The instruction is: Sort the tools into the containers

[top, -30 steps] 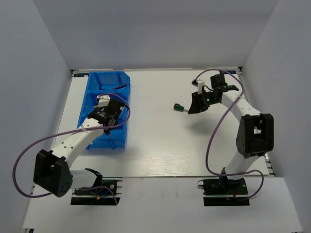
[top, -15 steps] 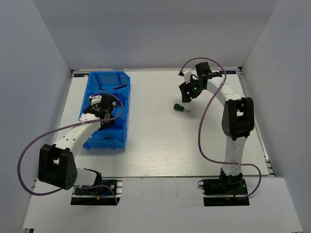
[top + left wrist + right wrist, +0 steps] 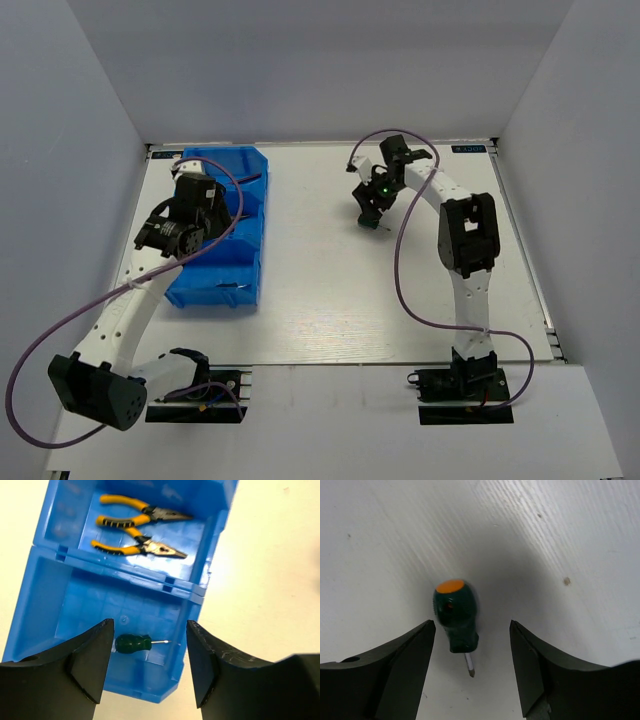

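The blue bins (image 3: 215, 262) stand at the table's left. In the left wrist view two yellow-and-black pliers (image 3: 137, 516) (image 3: 134, 548) lie in one compartment. A green screwdriver (image 3: 133, 643) lies in the nearest compartment. My left gripper (image 3: 150, 667) (image 3: 165, 232) hangs open and empty above that compartment. A second green screwdriver (image 3: 455, 615) with an orange cap lies on the white table. My right gripper (image 3: 472, 675) (image 3: 369, 208) is open just above it, one jaw on each side, not touching. In the top view the gripper mostly hides it.
A thin dark tool (image 3: 250, 180) lies in the far bin compartment. The table (image 3: 330, 290) is white, with grey walls on three sides. The right arm's purple cable (image 3: 400, 250) loops over the table's right half.
My left gripper has risen out of the bin and shifted slightly toward the table's far side, leaving the screwdriver inside. My right gripper has moved left and come over the screwdriver on the table.
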Available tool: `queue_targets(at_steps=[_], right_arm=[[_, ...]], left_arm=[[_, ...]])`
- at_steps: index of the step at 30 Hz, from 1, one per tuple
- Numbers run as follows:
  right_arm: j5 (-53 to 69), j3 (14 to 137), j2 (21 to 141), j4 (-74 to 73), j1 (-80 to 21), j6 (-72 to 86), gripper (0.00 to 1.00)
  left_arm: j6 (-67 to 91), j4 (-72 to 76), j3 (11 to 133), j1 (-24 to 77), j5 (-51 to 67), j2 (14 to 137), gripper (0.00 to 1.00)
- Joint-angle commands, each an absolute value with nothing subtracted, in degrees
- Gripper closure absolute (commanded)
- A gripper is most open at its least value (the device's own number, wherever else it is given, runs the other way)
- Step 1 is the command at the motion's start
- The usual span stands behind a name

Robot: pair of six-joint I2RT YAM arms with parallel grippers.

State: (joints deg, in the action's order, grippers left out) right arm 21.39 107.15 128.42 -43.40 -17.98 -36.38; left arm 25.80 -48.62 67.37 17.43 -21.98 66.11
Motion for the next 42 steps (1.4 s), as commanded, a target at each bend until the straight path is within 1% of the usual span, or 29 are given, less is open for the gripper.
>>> queue_targets(at_steps=[1,5,7,9,10,14,15,17,18,19,22,23,25,26,27,28,29,30,31,32,33,34,35,36,39,40,42], right_arm=[[23.5,107.7,128.2,-45.0,-19.1,-39.4,0.34],[22.0,107.5,129.7,-45.3,-20.5,-39.7,0.34],[20.0,107.3,130.9,-45.0,-20.8,-39.3,0.35],[18.3,107.3,131.7,-44.5,-21.4,-38.8,0.39],[17.7,107.3,132.4,-44.4,-21.4,-38.7,0.39],[15.4,107.4,133.2,-43.7,-21.5,-38.3,0.49],[14.9,107.5,133.1,-43.8,-21.9,-38.2,0.61],[15.0,107.1,132.0,-43.5,-22.0,-38.2,0.78],[15.4,107.4,131.6,-43.9,-22.2,-38.2,0.94],[16.9,107.7,129.4,-44.2,-22.4,-38.1,1.00],[28.0,110.2,125.5,-49.2,-24.0,-36.9,1.00],[37.6,112.4,125.1,-50.3,-25.0,-36.8,1.00],[45.0,116.0,124.5,-54.4,-28.0,-36.0,1.00],[54.5,119.1,124.7,-54.1,-28.9,-35.1,1.00],[57.2,119.7,124.8,-53.7,-32.0,-32.4,1.00],[59.9,119.7,125.0,-48.4,-32.9,-28.3,1.00],[65.9,119.0,125.0,-46.3,-34.2,-24.5,1.00],[67.2,118.4,125.1,-43.4,-35.1,-22.3,1.00],[67.8,117.8,125.0,-36.3,-38.2,-19.8,1.00],[68.3,114.6,124.8,-26.7,-39.2,-11.1,1.00],[68.2,113.7,125.0,-22.3,-40.9,-8.2,1.00],[67.9,113.0,125.5,-13.4,-42.4,-5.4,1.00],[67.1,112.8,126.1,-6.9,-44.0,1.8,1.00],[64.5,113.7,127.7,-5.1,-44.7,3.0,1.00],[61.9,116.9,131.9,5.1,-47.7,10.1,1.00],[57.8,118.6,133.4,8.3,-49.1,11.7,1.00],[53.6,120.4,135.4,8.4,-50.0,10.2,1.00]], left_arm=[[24.0,-49.7,69.6,17.7,-19.0,63.5,0.30],[24.5,-50.4,69.6,17.7,-18.4,62.9,0.30],[25.0,-50.9,69.6,17.7,-17.8,62.9,0.30],[25.0,-50.9,69.1,17.7,-17.3,62.9,0.30],[25.6,-50.9,69.1,17.7,-16.8,62.4,0.30],[25.6,-50.9,69.7,17.7,-16.8,61.9,0.29],[25.6,-50.9,69.7,17.7,-16.8,61.9,0.29],[25.6,-51.5,69.7,17.7,-16.8,61.3,0.29],[25.6,-51.5,69.7,17.7,-16.8,61.3,0.29],[26.2,-51.5,70.2,17.7,-16.8,60.6,0.29],[26.2,-50.1,70.2,17.7,-15.1,59.2,0.29],[26.2,-49.5,70.2,17.7,-14.5,59.2,0.29],[26.2,-47.0,70.2,17.7,-13.1,58.2,0.29],[26.2,-45.8,70.2,17.7,-11.7,58.2,0.29],[26.2,-44.7,70.2,17.7,-10.8,57.6,0.29],[25.7,-42.7,70.2,17.7,-9.2,57.6,0.29],[25.1,-42.0,70.2,17.7,-8.6,57.0,0.29],[24.6,-41.5,70.2,17.7,-8.0,57.0,0.29],[24.1,-41.5,70.2,17.7,-7.4,57.0,0.29],[24.1,-41.5,70.2,17.7,-6.7,57.0,0.29],[23.3,-41.5,70.8,17.7,-6.7,56.5,0.29],[23.3,-41.5,71.4,17.7,-6.7,56.0,0.29],[22.8,-42.1,71.5,17.7,-6.7,56.0,0.29],[22.8,-42.1,71.5,17.7,-6.7,55.2,0.29],[21.6,-44.0,72.9,17.7,-6.7,54.0,0.29],[21.6,-44.6,73.4,17.7,-6.7,53.4,0.29],[21.6,-45.8,73.4,17.7,-7.2,52.6,0.29]])
